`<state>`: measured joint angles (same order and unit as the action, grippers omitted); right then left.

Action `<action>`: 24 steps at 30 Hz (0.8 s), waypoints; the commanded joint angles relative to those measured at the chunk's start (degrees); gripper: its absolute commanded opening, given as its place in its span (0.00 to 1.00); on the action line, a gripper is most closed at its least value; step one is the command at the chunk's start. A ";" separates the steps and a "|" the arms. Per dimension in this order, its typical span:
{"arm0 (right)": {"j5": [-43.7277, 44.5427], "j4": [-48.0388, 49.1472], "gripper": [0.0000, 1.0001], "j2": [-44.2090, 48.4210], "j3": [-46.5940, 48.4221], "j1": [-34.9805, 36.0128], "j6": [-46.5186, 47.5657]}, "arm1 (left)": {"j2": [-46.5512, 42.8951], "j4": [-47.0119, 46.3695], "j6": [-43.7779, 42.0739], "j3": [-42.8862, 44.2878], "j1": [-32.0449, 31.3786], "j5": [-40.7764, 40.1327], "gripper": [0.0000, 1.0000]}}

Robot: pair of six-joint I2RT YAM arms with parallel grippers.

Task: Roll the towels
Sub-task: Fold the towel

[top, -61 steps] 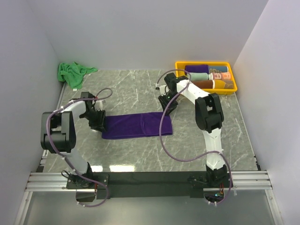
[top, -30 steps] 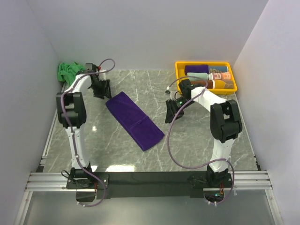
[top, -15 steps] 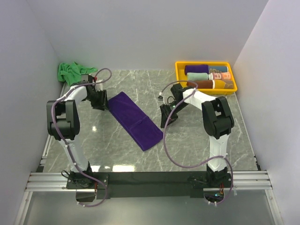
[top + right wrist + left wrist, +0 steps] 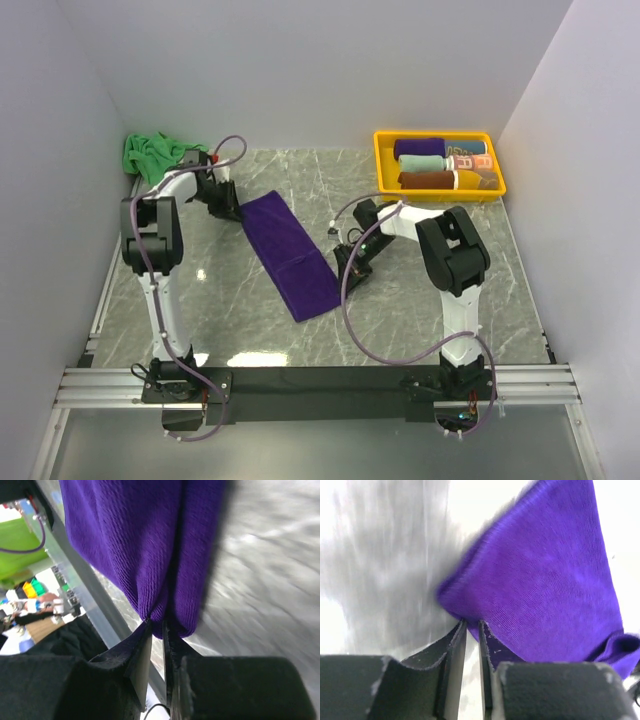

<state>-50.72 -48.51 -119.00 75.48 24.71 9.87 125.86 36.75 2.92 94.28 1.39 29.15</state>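
The step in hand is the set-up for the roll. The purple towel is lying flat and folded into a long strip on the bench, running from about eleven o'clock down to five o'clock, and both arms are taking hold of it at opposite ends. No part of it is rolled yet. The green towel is sitting crumpled at the bench's ten o'clock corner, well apart from the work. The yellow tray at two o'clock is holding several cloths that are already rolled.

The left tool is reaching the strip's far corner at eleven o'clock. In the left wrist view its fingers are standing almost pressed together, with only a thin slit showing between them. The purple hem is running into that slit, so it is pinching the corner. The right tool is meeting the long edge near the strip's five o'clock end. In the right wrist view its fingers are drawn just as narrow, and the folded cloth is gathering to a point between their tips, which looks like a pinch on the fold.

As I judge it, the next move is calling for both pinches to hold firm while the strip is being squared to the arms or pulled taut. After that, one end needs turning over onto itself to start a tight first wrap. A shallow bite on a hem this thin is risking a slip.
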 commanded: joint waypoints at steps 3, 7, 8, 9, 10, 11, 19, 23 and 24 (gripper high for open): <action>-5.70 3.59 0.23 -0.44 -0.16 1.92 -2.30 | 9.38 -1.85 -0.02 11.33 -1.04 1.00 0.23; -8.59 3.60 0.30 0.69 -0.33 3.50 -2.66 | 14.75 -2.74 0.86 19.61 -2.71 3.36 0.24; -9.22 3.51 0.32 1.13 -0.86 3.50 -2.84 | 15.72 -2.56 0.86 21.28 -2.71 4.16 0.25; -9.57 3.08 0.34 2.27 -1.21 3.50 -2.92 | 15.55 -2.39 0.77 23.38 -2.71 6.17 0.26; -9.05 2.81 0.35 3.15 -1.56 3.33 -2.49 | 14.86 -1.95 0.51 23.67 -2.71 7.49 0.29; -8.52 2.46 0.35 4.20 -2.70 2.46 -2.22 | 13.54 -2.38 0.07 23.23 -2.71 8.55 0.30; -2.11 3.16 0.32 12.47 -2.01 -4.93 -2.13 | -18.87 -14.77 -8.35 -6.27 -2.53 10.15 0.55; -2.45 3.86 0.31 11.52 4.74 -3.45 -3.89 | -35.46 -13.73 -16.61 -19.02 -3.23 9.09 0.56; -2.80 4.04 0.31 10.47 5.63 -3.00 -4.07 | -38.21 -12.42 -21.15 -23.83 -3.76 8.83 0.55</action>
<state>-53.17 -46.17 -109.25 76.31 19.62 6.81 96.77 25.39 -7.46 77.73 -1.32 37.36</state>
